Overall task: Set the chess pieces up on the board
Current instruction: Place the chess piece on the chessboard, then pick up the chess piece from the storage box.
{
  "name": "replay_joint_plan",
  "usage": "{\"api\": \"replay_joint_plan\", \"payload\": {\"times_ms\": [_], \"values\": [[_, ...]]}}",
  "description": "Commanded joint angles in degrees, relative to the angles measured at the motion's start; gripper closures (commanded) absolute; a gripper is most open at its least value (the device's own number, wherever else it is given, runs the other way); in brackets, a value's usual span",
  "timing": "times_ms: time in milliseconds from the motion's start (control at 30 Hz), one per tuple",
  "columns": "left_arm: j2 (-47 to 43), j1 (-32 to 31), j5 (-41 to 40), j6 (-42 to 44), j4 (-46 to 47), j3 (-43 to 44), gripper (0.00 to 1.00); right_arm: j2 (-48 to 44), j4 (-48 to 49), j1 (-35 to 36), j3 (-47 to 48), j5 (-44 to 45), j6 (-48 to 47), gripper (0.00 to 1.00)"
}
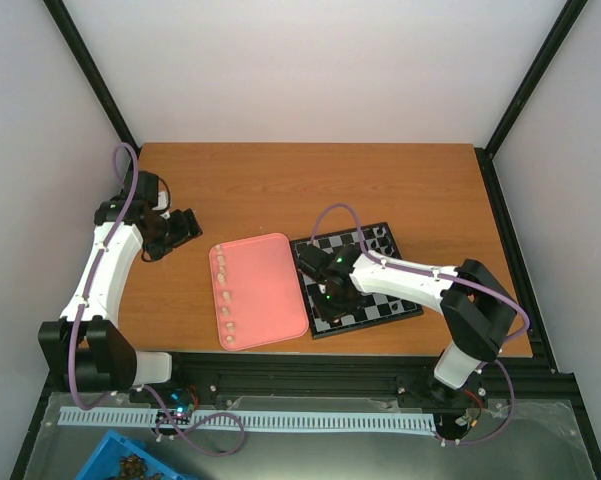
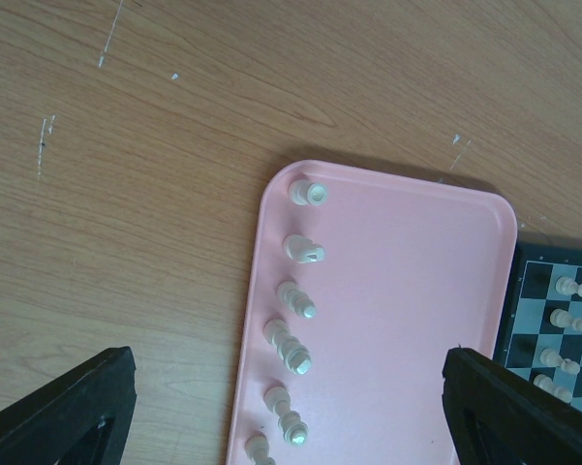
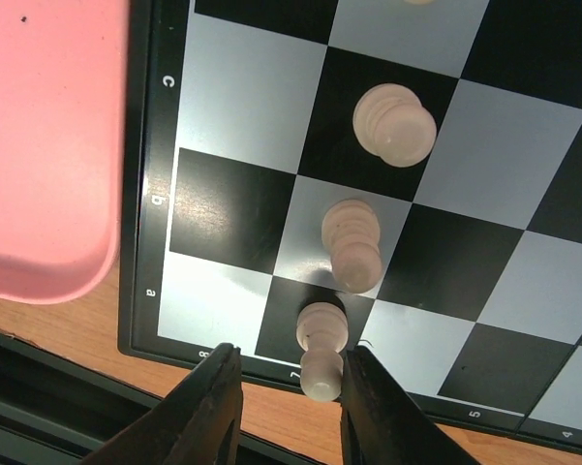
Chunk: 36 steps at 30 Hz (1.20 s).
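Observation:
The board (image 1: 366, 326) lies right of centre, and my right gripper (image 1: 325, 290) hovers over its near left corner. In the right wrist view the right gripper (image 3: 289, 360) is open around a cream pawn (image 3: 321, 354) standing on a dark square at the board's (image 3: 232, 87) edge; the pawn is close against the right finger, with a gap to the left finger. Two more cream pieces (image 3: 395, 123) stand in a line beyond it. Several cream chess pieces (image 2: 291, 291) stand in a column along the pink tray's (image 2: 397, 291) left side. My left gripper (image 2: 289, 358) is open to the left of them.
The pink tray (image 1: 270, 290) sits just left of the board, almost touching it. Dark pieces (image 1: 380, 238) stand along the board's right side. Other cream pieces (image 2: 571, 320) stand on the board's left side. The left gripper (image 1: 185, 228) is left of the tray.

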Motion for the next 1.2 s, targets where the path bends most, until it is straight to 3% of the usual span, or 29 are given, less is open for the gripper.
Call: {"api": "replay_joint_plan", "payload": {"times_ms": [0, 333, 667, 900, 1000, 1167], "values": [[0.1, 0.2, 0.2, 0.7, 0.8, 1.1, 0.12, -0.1, -0.1, 0.1, 0.6, -0.8, 0.0, 0.70], [0.1, 0.2, 0.2, 0.6, 0.9, 0.8, 0.11, -0.3, -0.4, 0.1, 0.9, -1.8, 0.2, 0.71], [0.0, 0.2, 0.3, 0.7, 0.9, 0.9, 0.12, -3.2, -4.1, 0.1, 3.9, 3.3, 1.5, 0.69], [0.3, 0.2, 0.4, 0.7, 0.7, 1.3, 0.11, -3.2, -8.6, 0.1, 12.5, 6.8, 0.3, 0.62], [0.6, 0.2, 0.4, 0.9, 0.2, 2.2, 0.04, -1.2, -9.2, 0.1, 17.2, 8.0, -0.8, 0.55], [0.6, 0.2, 1.2, 1.2, 0.3, 1.7, 0.03, 2.1, -8.4, -0.9, 24.1, 8.8, -3.8, 0.44]]}}
